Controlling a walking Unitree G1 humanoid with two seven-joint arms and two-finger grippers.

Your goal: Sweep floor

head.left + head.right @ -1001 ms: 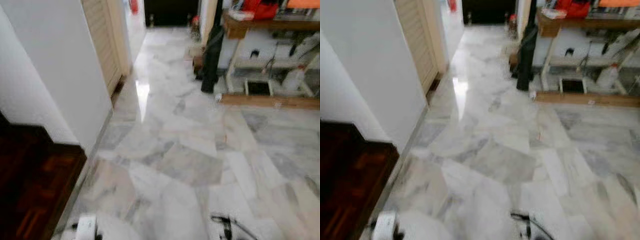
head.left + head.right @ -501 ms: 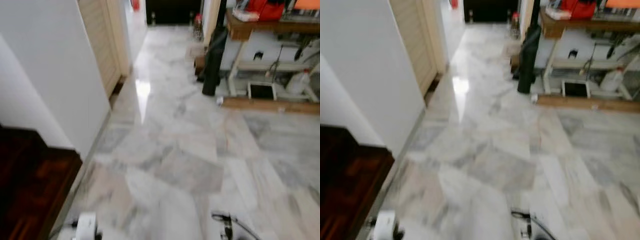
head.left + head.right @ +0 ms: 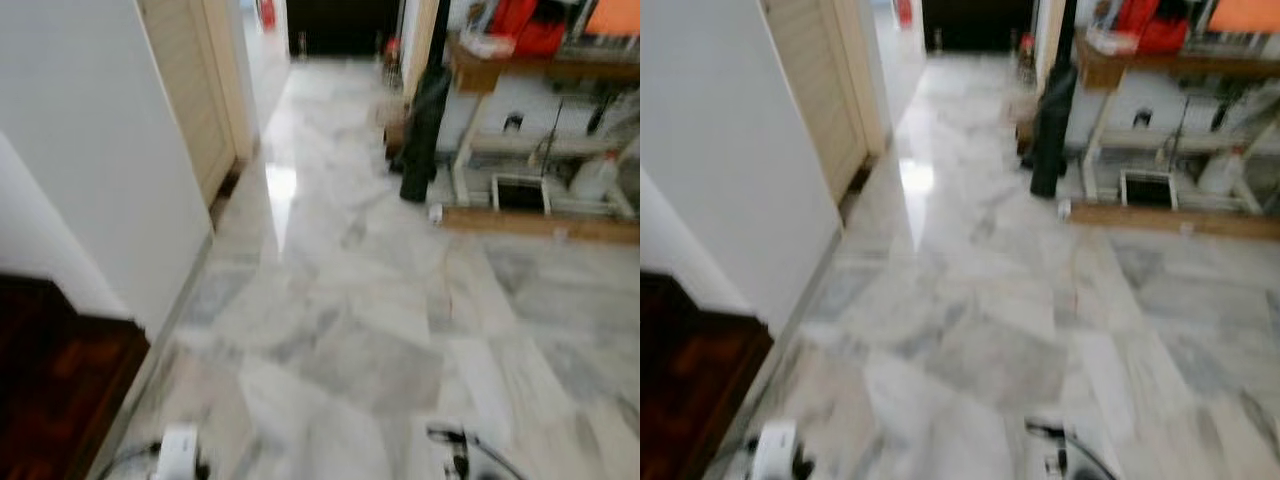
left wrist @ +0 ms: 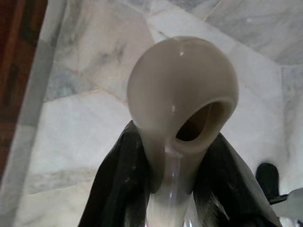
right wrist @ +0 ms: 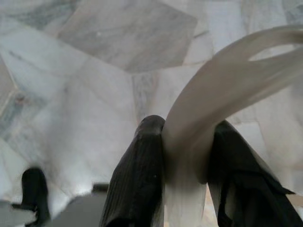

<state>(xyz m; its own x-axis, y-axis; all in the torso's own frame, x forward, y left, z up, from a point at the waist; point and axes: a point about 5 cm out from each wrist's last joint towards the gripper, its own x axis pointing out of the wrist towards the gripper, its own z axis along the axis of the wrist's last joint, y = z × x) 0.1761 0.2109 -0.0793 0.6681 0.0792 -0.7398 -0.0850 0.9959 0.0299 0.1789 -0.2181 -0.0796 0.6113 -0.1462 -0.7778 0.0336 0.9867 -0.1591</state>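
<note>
Cream plastic, smooth and rigid, sits in both my claws: the left claw point(image 4: 165, 189) pinches a hollow-ended cream handle point(image 4: 182, 109), the right claw point(image 5: 184, 184) a curved cream plastic strip point(image 5: 227, 85). Light, slippery; grip low above the grey marble floor point(image 3: 340, 300).

View: the whole picture has slid a little since a second ago, so the camera has moved; nothing on the floor has.
White wall corner point(image 3: 150, 200): at 9 o'clock, it takes up about as much of the picture as before.
Dark wood floor point(image 3: 50, 380): at 8 o'clock, its edge sits lower and further left than a second ago.
Black upright object point(image 3: 425, 120): at 1 o'clock beside the shelf unit point(image 3: 540, 110), it stands slightly lower in the picture than half a second ago.
Sharpness: blurrier now than half a second ago.
</note>
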